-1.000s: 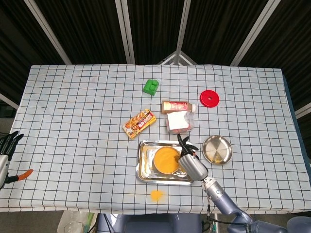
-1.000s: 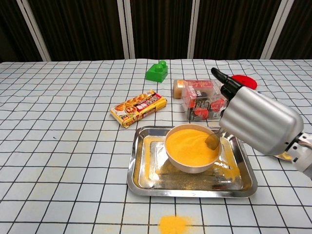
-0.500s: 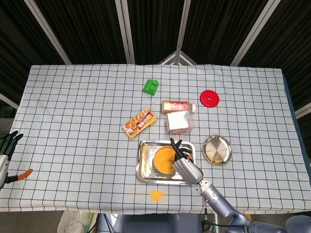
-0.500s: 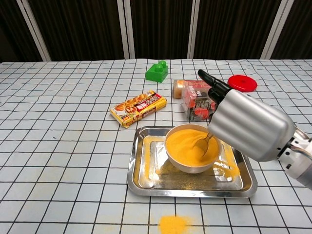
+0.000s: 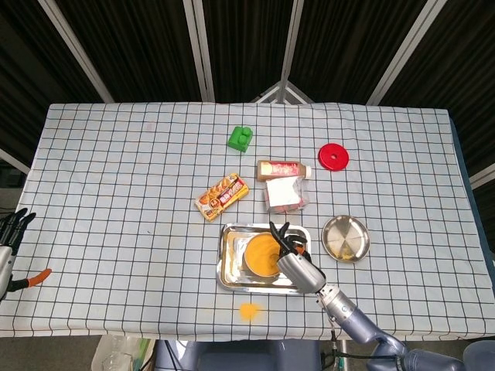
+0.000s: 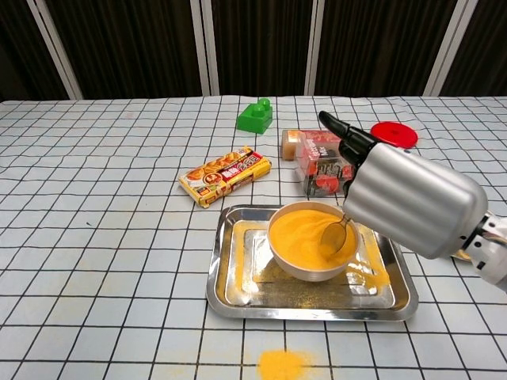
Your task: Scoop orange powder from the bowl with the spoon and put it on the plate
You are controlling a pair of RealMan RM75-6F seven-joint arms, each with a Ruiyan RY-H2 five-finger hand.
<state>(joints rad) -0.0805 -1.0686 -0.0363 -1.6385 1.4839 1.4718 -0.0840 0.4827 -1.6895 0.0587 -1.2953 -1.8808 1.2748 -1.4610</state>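
Orange powder [image 6: 305, 233]: fills the bowl [image 6: 279, 252] at lower centre of the chest view; a loose scatter lies on the tray floor to the right of the bowl.
Bowl: pale, round, upright; stands inside the steel tray [image 6: 230, 297].
Spoon [image 6: 333, 236]: metal; its scoop end dips into the powder at the right side of the bowl, handle running up and right into the right hand.
Right hand [image 6: 408, 198]: silver shell, lower right of the chest view, held over the right edge of the tray.
Right fingers [image 6: 342, 134]: black; one points up and left, the rest are hidden behind the shell. The spoon handle runs into them, so the hand holds the spoon; the exact pinch cannot be seen.
Plate [image 5: 346, 238]: steel, round; on the desk just right of the tray in the head view, apart from it.
Spilled powder [image 6: 283, 365]: small orange heap on the checked cloth below the tray's front edge.
Left hand [image 5: 11, 232]: far left edge of the head view, off the desk; dark fingers spread, gripping nothing.
Snack pack [image 6: 226, 175]: yellow, left of centre, above the tray.
Green block [image 6: 255, 116]: upper centre.
Red disc [image 5: 333, 157]: upper right of the head view.
Clear packet [image 6: 325, 170]: red contents, behind the bowl.
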